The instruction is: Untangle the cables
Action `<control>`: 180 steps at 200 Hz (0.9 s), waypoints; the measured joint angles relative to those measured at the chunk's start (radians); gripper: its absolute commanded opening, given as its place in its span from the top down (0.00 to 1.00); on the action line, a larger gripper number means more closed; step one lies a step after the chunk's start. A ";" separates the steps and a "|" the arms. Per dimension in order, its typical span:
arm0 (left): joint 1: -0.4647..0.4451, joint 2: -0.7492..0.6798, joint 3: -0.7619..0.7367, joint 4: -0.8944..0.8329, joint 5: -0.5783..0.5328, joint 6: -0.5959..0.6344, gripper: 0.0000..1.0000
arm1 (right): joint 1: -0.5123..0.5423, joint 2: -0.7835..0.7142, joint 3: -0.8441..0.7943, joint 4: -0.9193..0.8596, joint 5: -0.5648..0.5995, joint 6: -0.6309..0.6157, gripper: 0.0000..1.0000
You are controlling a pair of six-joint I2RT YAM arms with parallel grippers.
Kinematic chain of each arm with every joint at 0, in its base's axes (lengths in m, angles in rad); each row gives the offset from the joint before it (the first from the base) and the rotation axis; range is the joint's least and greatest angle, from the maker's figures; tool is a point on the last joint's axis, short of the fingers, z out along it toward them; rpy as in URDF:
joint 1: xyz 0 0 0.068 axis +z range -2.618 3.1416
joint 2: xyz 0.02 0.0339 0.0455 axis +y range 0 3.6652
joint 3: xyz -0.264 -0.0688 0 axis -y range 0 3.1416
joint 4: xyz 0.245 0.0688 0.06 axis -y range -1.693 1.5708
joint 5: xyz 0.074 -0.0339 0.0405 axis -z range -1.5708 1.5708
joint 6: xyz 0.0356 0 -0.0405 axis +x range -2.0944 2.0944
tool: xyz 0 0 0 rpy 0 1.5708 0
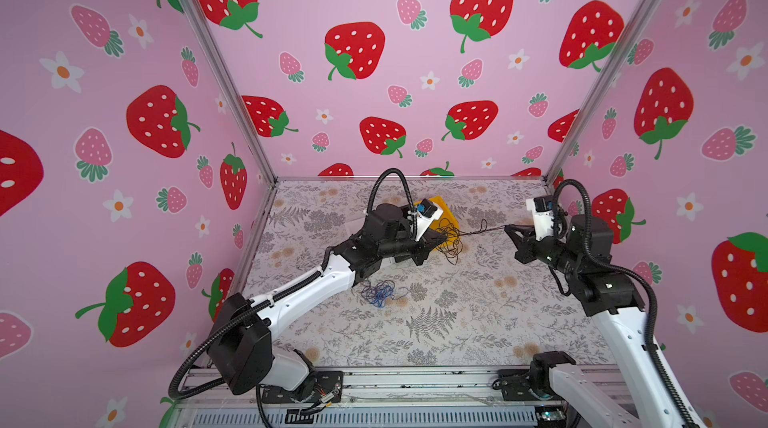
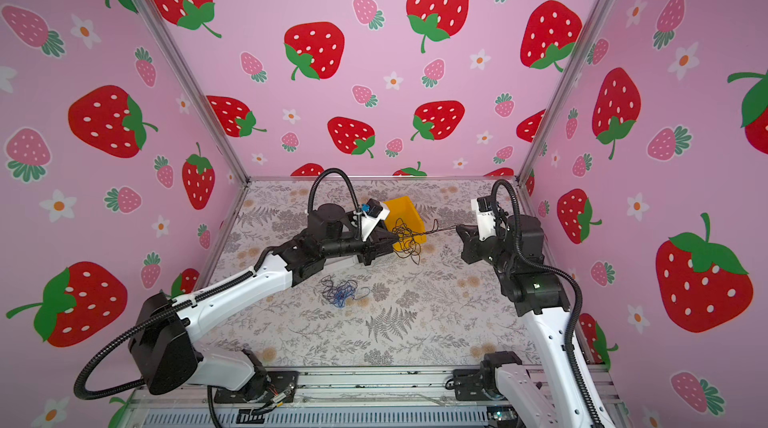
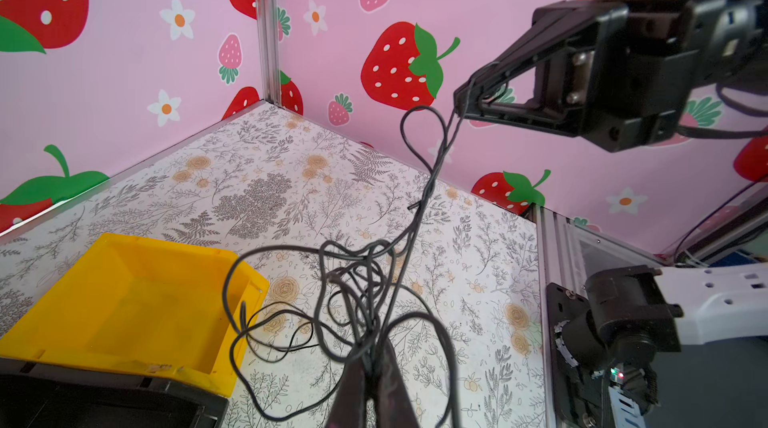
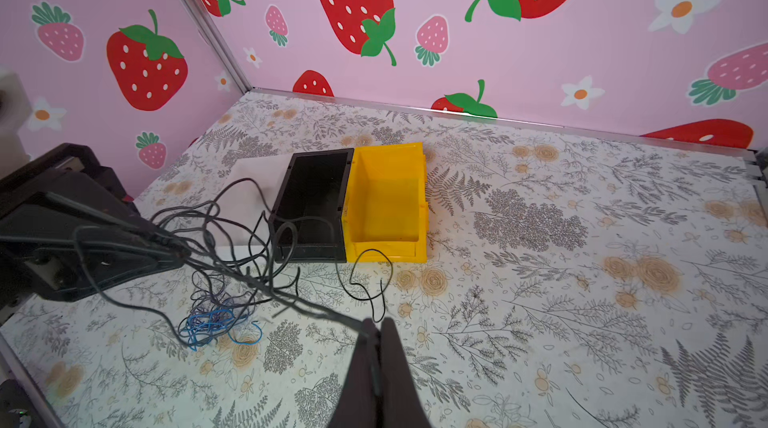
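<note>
So: L gripper [image 1: 443, 239] pinches the black cable [image 3: 365, 280] tangle, R gripper [image 1: 508, 229] is pressed shut on one strand, taut btw them. Pull apart slowly; stop if knots tighten, then regrip. Blue/purple cables [image 1: 380, 293] lie on table [image 1: 457, 322] by L arm. Yellow bin [image 4: 386, 197] & black bin [image 4: 316, 201] sit close behind; loops may snag.

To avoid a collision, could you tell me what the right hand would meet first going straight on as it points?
Probably the loose loops of the black cable that the right hand pinches; the yellow bin lies beyond, the left hand off to one side. Depth is unclear.
</note>
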 measured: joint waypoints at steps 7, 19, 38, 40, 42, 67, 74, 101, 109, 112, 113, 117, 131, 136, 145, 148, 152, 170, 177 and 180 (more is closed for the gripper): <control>-0.001 -0.005 -0.006 0.002 0.004 0.005 0.91 | -0.008 0.000 0.000 -0.010 0.000 -0.002 1.00; -0.002 -0.013 -0.017 0.001 0.011 0.013 0.91 | -0.014 0.002 0.000 -0.023 0.002 -0.003 1.00; -0.002 -0.021 -0.022 -0.015 0.034 0.027 0.91 | -0.018 0.012 -0.001 -0.028 -0.009 -0.022 0.94; -0.002 -0.021 -0.022 -0.018 0.036 0.027 0.91 | -0.019 0.014 -0.002 -0.029 -0.014 -0.023 0.94; -0.002 -0.021 -0.022 -0.020 0.039 0.027 0.91 | -0.021 0.017 -0.003 -0.029 -0.019 -0.026 0.93; -0.003 -0.021 -0.021 -0.099 0.055 0.043 0.91 | -0.050 0.045 -0.040 -0.029 -0.013 -0.032 0.60; -0.004 -0.018 -0.021 -0.125 0.055 0.048 0.91 | -0.062 0.052 -0.058 -0.029 0.009 -0.031 0.56; -0.013 0.006 -0.019 -0.197 0.059 0.066 0.91 | -0.076 0.059 -0.091 -0.042 0.068 -0.031 0.49; -0.016 0.018 -0.015 -0.212 0.061 0.070 0.91 | -0.076 0.057 -0.091 -0.037 0.061 -0.034 0.49; -0.018 0.022 -0.013 -0.217 0.062 0.072 0.91 | -0.076 0.056 -0.091 -0.036 0.054 -0.035 0.49; -0.018 0.023 -0.013 -0.218 0.063 0.072 0.91 | -0.076 0.056 -0.091 -0.036 0.053 -0.036 0.49; -0.020 0.028 -0.011 -0.223 0.064 0.076 0.91 | -0.075 0.056 -0.092 -0.032 0.037 -0.035 0.46; -0.027 0.040 -0.002 -0.245 0.068 0.086 0.91 | -0.066 0.055 -0.103 0.000 -0.026 -0.028 0.43; -0.029 0.043 0.002 -0.249 0.068 0.089 0.91 | -0.058 0.055 -0.111 0.014 -0.050 -0.021 0.43; -0.034 0.048 0.015 -0.264 0.069 0.097 0.91 | -0.029 0.055 -0.135 0.048 -0.091 -0.015 0.42; -0.036 0.050 0.020 -0.267 0.069 0.101 0.91 | -0.018 0.054 -0.142 0.058 -0.105 -0.011 0.42; -0.038 0.051 0.025 -0.268 0.069 0.106 0.91 | -0.002 0.053 -0.155 0.075 -0.122 -0.008 0.42; -0.049 0.051 0.040 -0.274 0.070 0.126 0.91 | 0.084 0.048 -0.217 0.152 -0.194 0.016 0.39; -0.051 0.051 0.043 -0.274 0.070 0.133 0.91 | 0.114 0.047 -0.240 0.179 -0.218 0.025 0.39; -0.052 0.051 0.044 -0.275 0.070 0.137 0.92 | 0.126 0.047 -0.249 0.191 -0.227 0.026 0.39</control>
